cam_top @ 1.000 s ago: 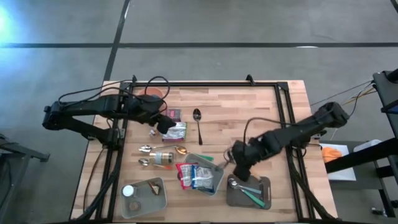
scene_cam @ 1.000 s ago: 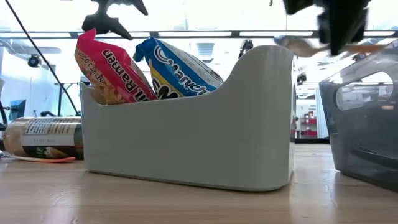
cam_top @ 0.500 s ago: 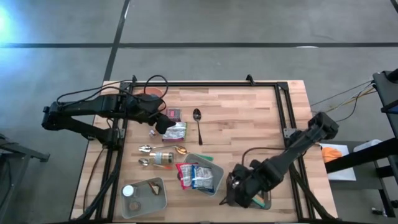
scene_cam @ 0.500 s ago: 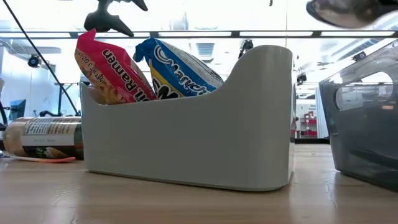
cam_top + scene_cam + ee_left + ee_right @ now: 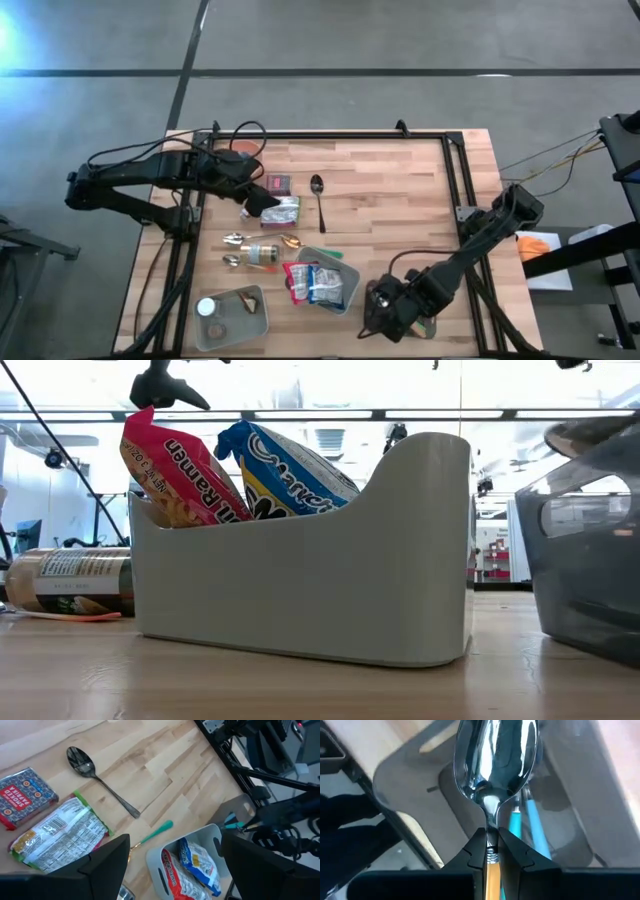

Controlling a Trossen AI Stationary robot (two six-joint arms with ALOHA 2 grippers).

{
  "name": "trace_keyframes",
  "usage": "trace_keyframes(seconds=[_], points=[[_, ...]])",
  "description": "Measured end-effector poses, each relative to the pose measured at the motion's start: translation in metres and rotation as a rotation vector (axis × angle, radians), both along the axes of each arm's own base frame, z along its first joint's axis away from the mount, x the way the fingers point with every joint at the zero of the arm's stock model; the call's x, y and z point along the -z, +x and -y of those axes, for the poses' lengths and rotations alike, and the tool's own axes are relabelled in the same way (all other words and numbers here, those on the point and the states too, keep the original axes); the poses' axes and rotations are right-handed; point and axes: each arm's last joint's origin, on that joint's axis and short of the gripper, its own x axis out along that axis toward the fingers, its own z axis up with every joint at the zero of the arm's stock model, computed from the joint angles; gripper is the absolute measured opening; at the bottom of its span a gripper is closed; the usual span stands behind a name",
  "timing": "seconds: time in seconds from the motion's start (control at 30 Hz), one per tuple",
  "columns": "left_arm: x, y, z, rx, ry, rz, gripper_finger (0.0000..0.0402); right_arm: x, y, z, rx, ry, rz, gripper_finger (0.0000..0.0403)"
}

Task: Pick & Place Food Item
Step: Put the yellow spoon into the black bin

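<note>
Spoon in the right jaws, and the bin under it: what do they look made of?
Spoon: polished metal bowl, mirror reflections; its orange handle looks like plastic. Grey bin: probably matte moulded plastic, going by its rounded corners and dull, even surface.

You have a butcher-block wooden table (image 5: 400, 190) carrying everything. Lying directly on it: a dark spoon (image 5: 318, 196), a small red packet (image 5: 279, 184), a silvery food pouch (image 5: 283, 211), a bottle on its side (image 5: 262, 251), two metal spoons (image 5: 233, 250), a pale bin (image 5: 333, 277) holding ramen packs, a grey container (image 5: 232, 316) and a grey tray (image 5: 400, 310).
</note>
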Motion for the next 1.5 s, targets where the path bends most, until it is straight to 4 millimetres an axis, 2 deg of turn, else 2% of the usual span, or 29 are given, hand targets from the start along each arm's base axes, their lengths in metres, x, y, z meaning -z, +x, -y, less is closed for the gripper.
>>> trace_keyframes(seconds=[0.1, 0.27, 0.5, 0.83, 1.1, 1.5], points=[[0.0, -0.001, 0.0, 0.005, -0.005, 0.0, 0.0318, 0.01, -0.005, 0.002, 0.033, -0.018, -0.026, 0.0018], [-0.001, -0.003, 0.0, 0.005, -0.004, 0.0, 0.0318, 0.016, -0.01, 0.006, 0.035, -0.045, -0.034, 0.0018], [-0.001, -0.003, 0.0, 0.007, -0.002, -0.001, 0.0318, 0.029, -0.011, 0.007, -0.04, -0.051, -0.024, 0.0018], [-0.001, -0.003, 0.0, 0.01, 0.001, -0.003, 0.0318, 0.049, -0.019, 0.019, -0.193, -0.117, -0.047, 0.0018], [-0.001, -0.003, 0.0, 0.01, 0.001, -0.003, 0.0318, 0.055, -0.019, 0.022, -0.269, -0.134, -0.036, 0.0018], [-0.001, -0.003, 0.0, 0.009, 0.001, -0.003, 0.0318, 0.058, -0.019, 0.026, -0.289, -0.141, -0.04, 0.0018]])
